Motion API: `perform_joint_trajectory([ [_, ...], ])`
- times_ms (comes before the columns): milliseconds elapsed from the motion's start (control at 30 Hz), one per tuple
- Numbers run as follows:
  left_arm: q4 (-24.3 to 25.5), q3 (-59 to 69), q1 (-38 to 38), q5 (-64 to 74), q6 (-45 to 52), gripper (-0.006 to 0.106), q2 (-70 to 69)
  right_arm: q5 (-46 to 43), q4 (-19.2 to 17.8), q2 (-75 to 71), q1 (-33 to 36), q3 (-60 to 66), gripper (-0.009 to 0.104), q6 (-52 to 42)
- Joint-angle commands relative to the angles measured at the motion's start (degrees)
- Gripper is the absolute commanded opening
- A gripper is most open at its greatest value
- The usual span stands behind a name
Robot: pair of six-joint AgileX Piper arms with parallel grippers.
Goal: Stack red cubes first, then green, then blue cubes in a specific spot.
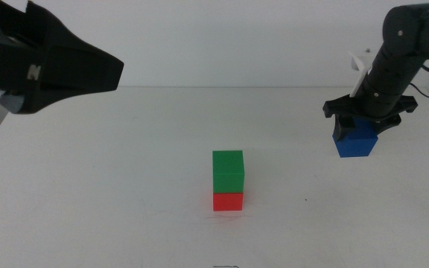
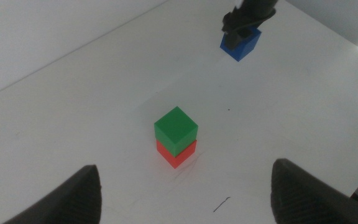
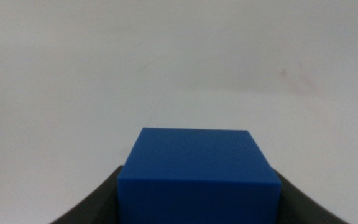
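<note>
The green cube [image 1: 228, 170] sits squarely on top of the red cube [image 1: 228, 201] in the middle of the white table; both also show in the left wrist view, green [image 2: 175, 127] over red [image 2: 178, 155]. My right gripper [image 1: 361, 121] is at the right side of the table, its jaws closed around the blue cube [image 1: 355, 141], which shows at the bottom centre of the right wrist view [image 3: 197, 177]. The blue cube is off the table. My left gripper [image 1: 88, 71] hangs high at the left, open and empty.
The white table [image 1: 110, 193] stretches around the stack. The right arm and the blue cube [image 2: 241, 45] show far off in the left wrist view. A small dark mark [image 2: 221, 204] lies on the table near the stack.
</note>
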Motion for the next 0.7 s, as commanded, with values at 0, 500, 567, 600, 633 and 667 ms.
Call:
perform_joint_trajectory([
  [0, -1.4, -1.2, 0.0, -3.6, -0.4, 0.094, -0.6, -3.0, -0.7, -8.0, 1.8, 4.1, -0.001, 1.1],
  [500, -1.5, -1.2, 0.0, -3.6, -0.4, 0.094, -0.6, 3.5, -5.6, -20.8, 10.3, 13.4, -0.001, 22.7],
  [567, -1.5, -1.2, 0.0, -3.6, -0.4, 0.094, -0.6, 4.7, -5.6, -20.8, 11.0, 12.2, -0.001, 23.9],
  [600, -1.5, -1.2, 0.0, -3.6, -0.4, 0.094, -0.6, 4.9, -5.6, -20.8, 11.4, 11.7, -0.001, 24.2],
  [633, -1.5, -1.2, 0.0, -3.6, -0.4, 0.094, -0.6, 5.1, -5.4, -20.9, 11.7, 11.3, -0.001, 24.5],
  [667, -1.5, -1.2, 0.0, -3.6, -0.4, 0.094, -0.6, 5.7, -5.3, -20.9, 11.8, 11.0, -0.001, 24.6],
])
